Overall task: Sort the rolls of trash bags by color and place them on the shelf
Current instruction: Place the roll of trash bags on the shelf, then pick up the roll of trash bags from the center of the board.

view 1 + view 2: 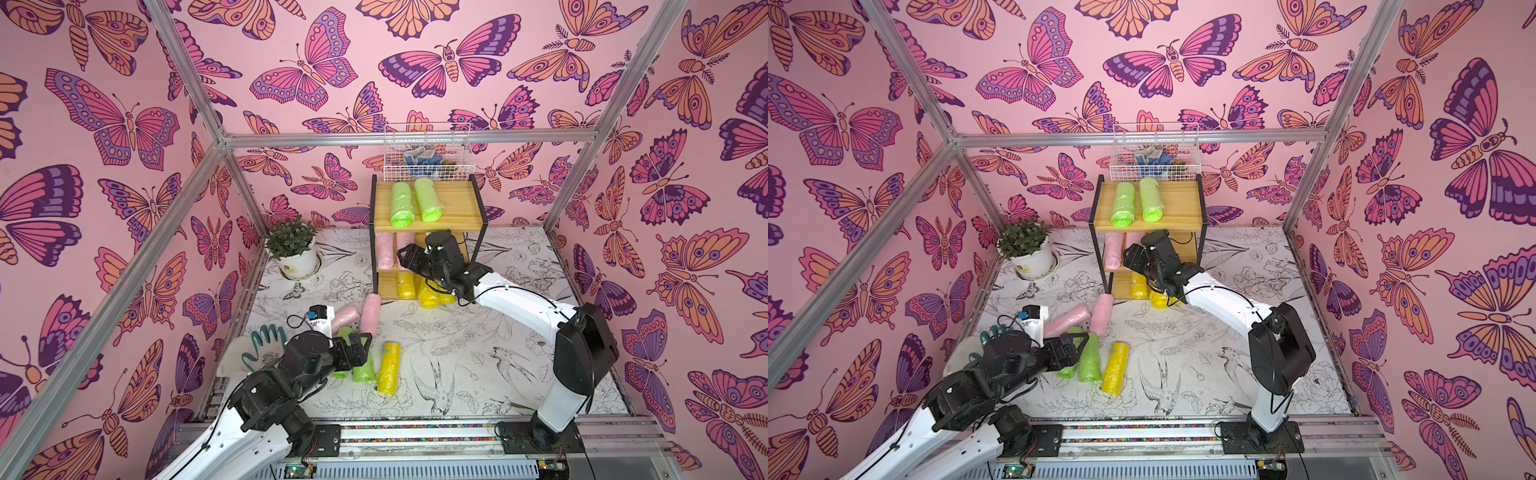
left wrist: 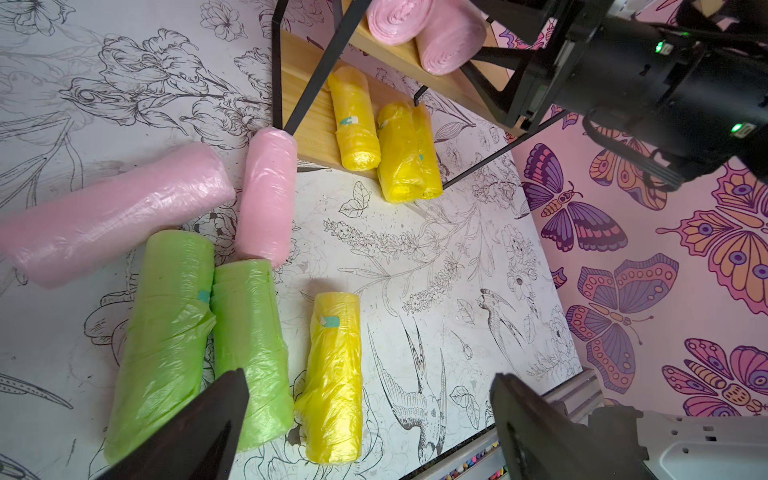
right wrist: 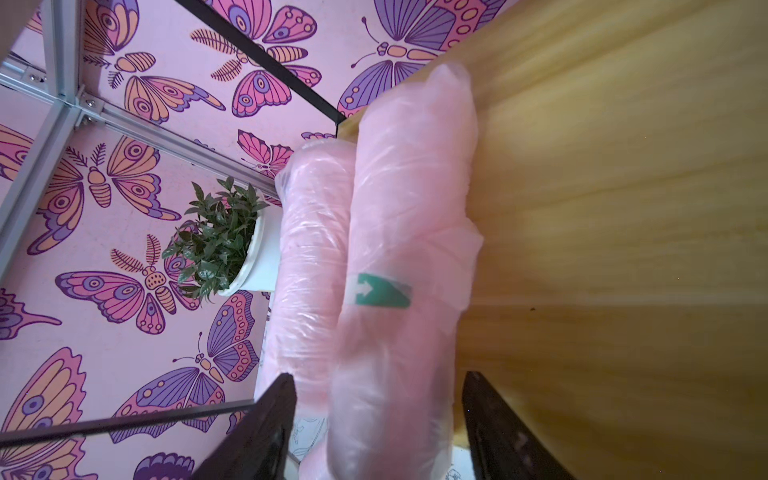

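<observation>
- Right now the shelf (image 1: 428, 224) stands at the far middle of the table (image 1: 498, 353), with a white wire basket (image 1: 428, 158) behind its top board.
- Top board: two shelved green rolls (image 1: 402, 203) lie side by side, ends pointing near.
- Middle board: two shelved pink rolls (image 3: 316, 249) lie touching along their length.
- And the right gripper (image 3: 378, 376) is in at that middle board. Its jaws are spread, one finger on each side of the right-hand pink roll, and they are not pinching it. That roll lies on the wood.
- Bottom board: three shelved yellow rolls (image 2: 357, 124) sit packed together toward the right, near ends poking past the board's edge.
- Down on the table, near left: two loose pink rolls (image 2: 266, 195). One has its far end right up at the shelf's near left corner.
- Just nearer than those, two loose green rolls (image 2: 166, 332) lie touching, with a loose yellow roll (image 2: 332, 374) just to their right.
- Over that green pair hangs the left gripper (image 1: 357, 345), jaws spread wide and gripping nothing.
- Far left, a potted plant (image 1: 291, 249).
</observation>
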### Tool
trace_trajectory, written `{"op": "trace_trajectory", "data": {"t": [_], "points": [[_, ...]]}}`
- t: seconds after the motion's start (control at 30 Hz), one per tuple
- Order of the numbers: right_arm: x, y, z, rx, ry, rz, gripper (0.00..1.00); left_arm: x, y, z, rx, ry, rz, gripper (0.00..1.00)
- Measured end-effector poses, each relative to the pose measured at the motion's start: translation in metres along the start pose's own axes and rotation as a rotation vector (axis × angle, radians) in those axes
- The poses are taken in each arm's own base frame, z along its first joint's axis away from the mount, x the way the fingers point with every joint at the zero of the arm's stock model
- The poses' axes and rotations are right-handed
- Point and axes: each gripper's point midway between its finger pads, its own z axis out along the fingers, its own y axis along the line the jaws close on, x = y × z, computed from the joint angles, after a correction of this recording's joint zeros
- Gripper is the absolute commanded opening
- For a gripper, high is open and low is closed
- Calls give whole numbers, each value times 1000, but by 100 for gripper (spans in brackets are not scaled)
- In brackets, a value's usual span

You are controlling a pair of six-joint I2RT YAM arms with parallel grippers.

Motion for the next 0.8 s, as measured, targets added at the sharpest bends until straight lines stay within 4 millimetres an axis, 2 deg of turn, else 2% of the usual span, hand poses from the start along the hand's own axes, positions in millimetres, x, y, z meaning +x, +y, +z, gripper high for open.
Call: {"op": "trace_trajectory", "data": {"t": [0.17,0.3,0.43,0.63,0.7,0.8], "points": [[4,-1,-6,10,31,-8,68,-1,-1,2,-14,13,25,98],[13,-7,-24,21,68,-7,68,0,-1,6,-37,37,51,98],[21,-18,-64,24,75,-20,68,6,1,18,-78,87,64,98],[2,7,-133,-96,-39,-52,67,21,8,37,-136,180,74,96],[6,10,-150,-119,-54,-61,67,25,8,42,-148,206,76,95],[25,5,-166,-117,-47,-84,66,30,6,50,-158,252,79,92]]}}
